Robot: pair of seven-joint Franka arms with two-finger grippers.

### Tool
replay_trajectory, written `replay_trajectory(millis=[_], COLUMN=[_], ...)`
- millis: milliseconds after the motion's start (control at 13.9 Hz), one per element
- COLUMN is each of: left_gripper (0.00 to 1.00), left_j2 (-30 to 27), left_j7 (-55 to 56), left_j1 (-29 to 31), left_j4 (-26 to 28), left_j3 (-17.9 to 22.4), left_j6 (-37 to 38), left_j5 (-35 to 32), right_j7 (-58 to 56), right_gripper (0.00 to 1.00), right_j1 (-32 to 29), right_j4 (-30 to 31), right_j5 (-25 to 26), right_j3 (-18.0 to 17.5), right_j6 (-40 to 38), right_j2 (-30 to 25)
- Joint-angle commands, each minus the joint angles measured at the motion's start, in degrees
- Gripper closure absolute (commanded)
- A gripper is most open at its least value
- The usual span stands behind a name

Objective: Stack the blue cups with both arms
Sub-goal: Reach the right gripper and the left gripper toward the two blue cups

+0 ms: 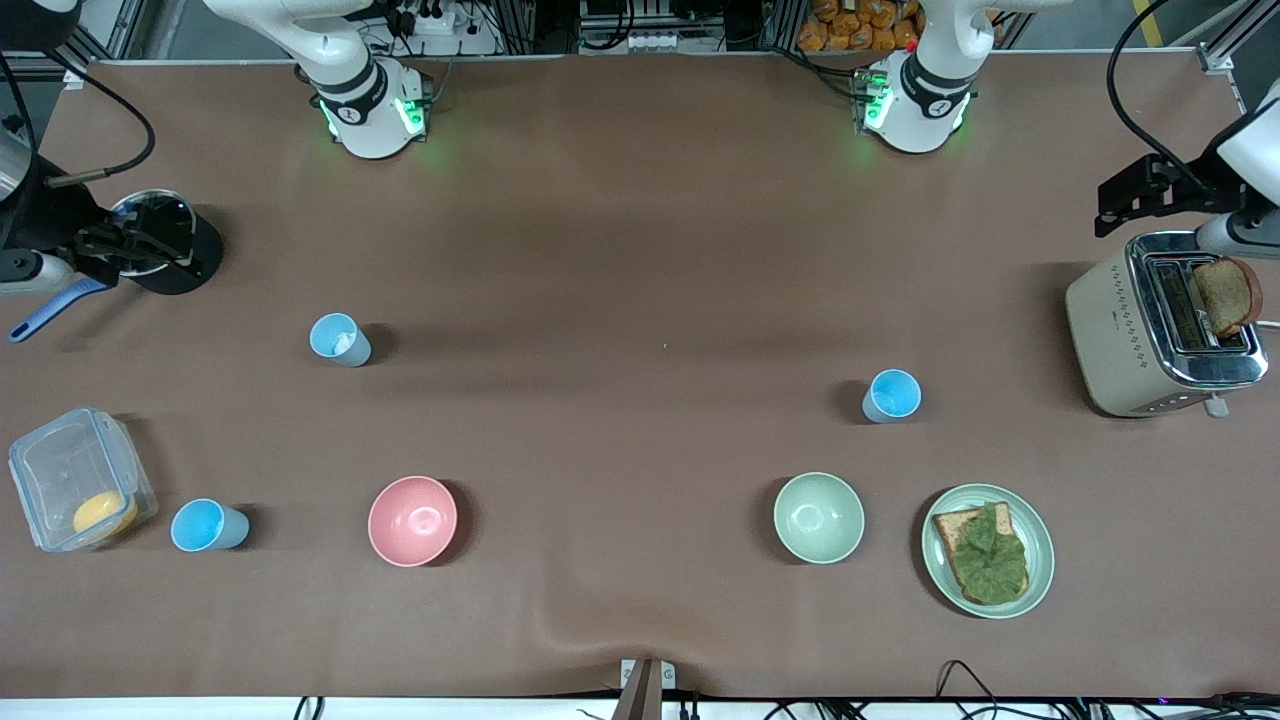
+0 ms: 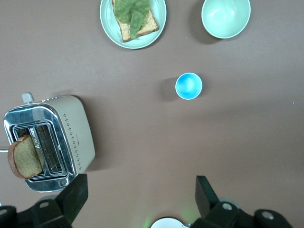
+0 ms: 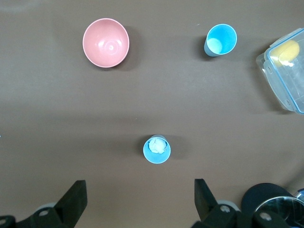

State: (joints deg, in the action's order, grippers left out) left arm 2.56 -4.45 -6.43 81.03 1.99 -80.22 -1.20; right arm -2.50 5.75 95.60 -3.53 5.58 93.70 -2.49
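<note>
Three light-blue cups stand upright and well apart: a paler cup [image 1: 339,339] with whitish inside, a second cup [image 1: 207,525] beside a clear container [image 1: 80,478], and a third cup [image 1: 891,395] toward the left arm's end.

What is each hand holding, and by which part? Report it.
Nothing is held. The left hand is open above the bare table, with a blue cup in its view. The right hand is open over another blue cup.

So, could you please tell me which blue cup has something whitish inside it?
The cup farthest from the front camera, toward the right arm's end; the other two cups look plain blue inside.
</note>
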Motion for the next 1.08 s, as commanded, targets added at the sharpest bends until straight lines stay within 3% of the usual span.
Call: replay_trajectory(millis=[0, 431, 647, 863, 1007], left_gripper=[0.0, 0.0, 0.0, 0.0, 0.0], left_j2=[0.52, 5.61, 12.63, 16.07, 15.99], left_j7=[-1.35, 0.49, 0.76, 3.13, 3.48], left_j1=[0.45, -0.08, 1.6, 0.19, 0.19], left_j4=[-0.69, -0.7, 0.18, 4.03, 9.03], left_j3=[0.29, -0.05, 0.3, -0.84, -1.02], left_j6=[-0.46, 0.07, 0.51, -0.63, -7.37], left_j5=[-1.52, -5.13, -1.7, 0.14, 1.37], right_j7=[1.01, 1.01, 0.92, -0.13, -3.71], right_gripper=[0.0, 0.0, 0.0, 0.0, 0.0], right_j1=[0.58, 0.14, -0.3, -1.61, -3.2], right_j4=[0.29, 0.55, 3.8, 9.58, 15.46], right_j5=[0.72, 0.37, 0.37, 0.37, 0.37], right_j3=[0.31, 0.4, 0.49, 0.58, 0.58], right_j6=[-0.1, 0.16, 0.08, 2.17, 6.99], right_j2=[-0.15, 0.12, -0.06, -0.85, -1.2])
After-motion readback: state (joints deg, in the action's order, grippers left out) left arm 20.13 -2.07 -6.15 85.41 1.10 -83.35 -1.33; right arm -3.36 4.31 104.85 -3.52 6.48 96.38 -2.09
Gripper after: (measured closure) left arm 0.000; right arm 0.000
